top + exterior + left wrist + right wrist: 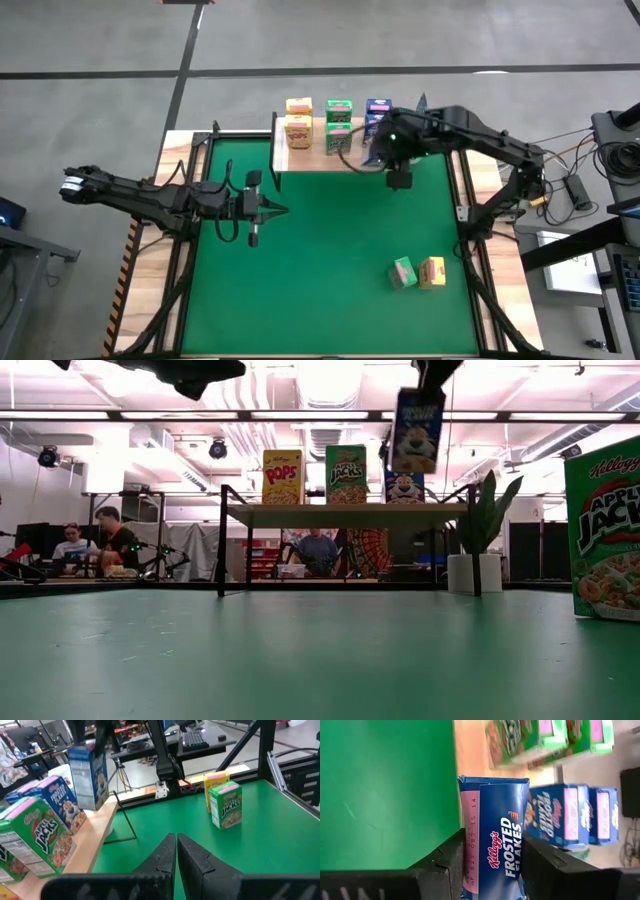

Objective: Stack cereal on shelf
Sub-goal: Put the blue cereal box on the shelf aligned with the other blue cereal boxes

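Note:
The pale wood shelf [310, 160] stands at the table's far edge. On it stand yellow cereal boxes [298, 124], green ones [339, 125] and blue ones [377, 112]. My right gripper [494, 839] is shut on a blue Frosted Flakes box [417, 430], which hangs above the shelf's right end [420, 512], in front of the blue boxes. A green box [403, 272] and a yellow box [432, 271] stand on the green mat near the right front. My left gripper [280, 209] hovers shut over the mat's left middle, holding nothing. My right gripper pinches the blue box between its two fingers, one on the broad front and the other on the broad back, with the pink-striped top showing between them. The fingers come from above at the box's upper end [423, 394]. The box hangs slightly tilted, clear of the shelf.
A potted spiky plant [482, 535] stands just right of the shelf. Black frame rails [188, 200] run along the mat's left and right sides. The mat's middle [330, 250] is bare. People sit at desks in the room beyond the table.

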### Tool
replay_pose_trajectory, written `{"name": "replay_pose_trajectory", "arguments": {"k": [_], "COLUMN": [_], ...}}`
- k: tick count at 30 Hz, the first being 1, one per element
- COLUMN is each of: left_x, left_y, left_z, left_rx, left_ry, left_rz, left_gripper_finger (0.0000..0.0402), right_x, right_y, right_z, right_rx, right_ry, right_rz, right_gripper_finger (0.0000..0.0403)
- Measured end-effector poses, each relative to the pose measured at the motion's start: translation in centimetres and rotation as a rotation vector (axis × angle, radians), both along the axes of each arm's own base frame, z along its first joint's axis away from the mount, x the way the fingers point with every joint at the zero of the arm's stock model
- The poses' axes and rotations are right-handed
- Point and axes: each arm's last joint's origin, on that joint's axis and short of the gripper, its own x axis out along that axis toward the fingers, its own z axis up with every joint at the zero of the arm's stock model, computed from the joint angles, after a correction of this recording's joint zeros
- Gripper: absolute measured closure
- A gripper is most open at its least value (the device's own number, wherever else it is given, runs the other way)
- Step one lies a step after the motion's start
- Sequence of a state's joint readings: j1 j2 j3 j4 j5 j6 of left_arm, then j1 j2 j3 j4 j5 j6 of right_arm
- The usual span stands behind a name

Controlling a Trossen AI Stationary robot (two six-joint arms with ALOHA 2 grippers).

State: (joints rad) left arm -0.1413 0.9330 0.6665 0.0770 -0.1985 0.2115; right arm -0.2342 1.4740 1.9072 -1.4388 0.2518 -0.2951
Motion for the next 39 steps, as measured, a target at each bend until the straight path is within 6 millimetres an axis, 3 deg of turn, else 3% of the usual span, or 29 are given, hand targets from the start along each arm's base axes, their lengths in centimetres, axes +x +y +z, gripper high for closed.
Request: {"name": "replay_pose_trajectory", "arguments": {"k": [5,23,31,39], "left_x": [0.0,0.1,0.1,0.1], "left_y": [0.0,0.0,0.0,0.0], "left_z": [0.6,0.9,0.9,0.9], "left_rx": [-0.003,-0.023,-0.027,-0.033], "left_ry": [-0.015,-0.025,-0.025,-0.026], "left_rz": [0.0,0.003,0.004,0.005], "left_gripper_finger": [0.0402,0.0402,0.0402,0.0402], "right_x": [0.1,2.0,1.9,1.6], "right_y": [-1.7,-4.7,-6.4,-6.9], "right_z": [-0.5,-3.0,-3.5,-3.4], "right_rx": [0.04,0.088,0.102,0.098], "right_ry": [0.029,0.117,0.111,0.109], "right_rz": [0.048,0.039,-0.036,-0.049], "right_gripper_finger": [0.0266,0.0275,0.0237,0.0193]}}
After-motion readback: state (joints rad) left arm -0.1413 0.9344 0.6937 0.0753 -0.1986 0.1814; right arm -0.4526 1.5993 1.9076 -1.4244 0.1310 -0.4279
